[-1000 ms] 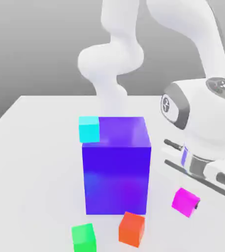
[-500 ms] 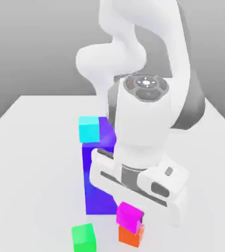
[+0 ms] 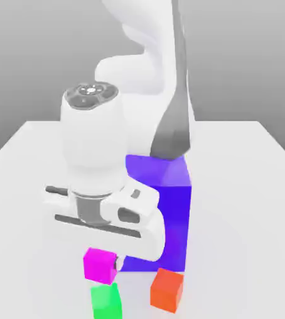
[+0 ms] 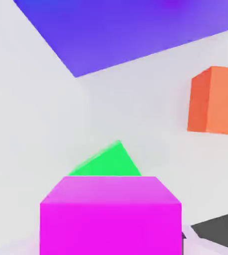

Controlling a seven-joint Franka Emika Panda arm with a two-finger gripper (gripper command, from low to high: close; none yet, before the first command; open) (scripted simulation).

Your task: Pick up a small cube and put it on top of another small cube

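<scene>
**Magenta cube held just above the green cube**

In the exterior view the gripper [image 3: 101, 265] points down from the white arm [image 3: 93, 149] and its jaws are clamped on the magenta cube [image 3: 100, 264], which hangs off the table [image 3: 244, 187]. The green cube [image 3: 105, 301] sits on the table directly at 6 o'clock of the magenta one, very close beneath it; whether the two touch cannot be told. The orange-red cube [image 3: 167, 290] rests on the table at about 3 o'clock of the green cube, near it but apart. The big blue-purple block [image 3: 166, 212] stands behind, at roughly 1 o'clock of the magenta cube, partly hidden by the arm's hand.

From the hand view the magenta cube [image 4: 111, 214] sits nearest the camera, with a corner of the green cube [image 4: 108, 162] peeking out past its far edge. The orange-red cube [image 4: 216, 101] lies off to one side and the blue-purple block [image 4: 130, 30] lies beyond.
</scene>
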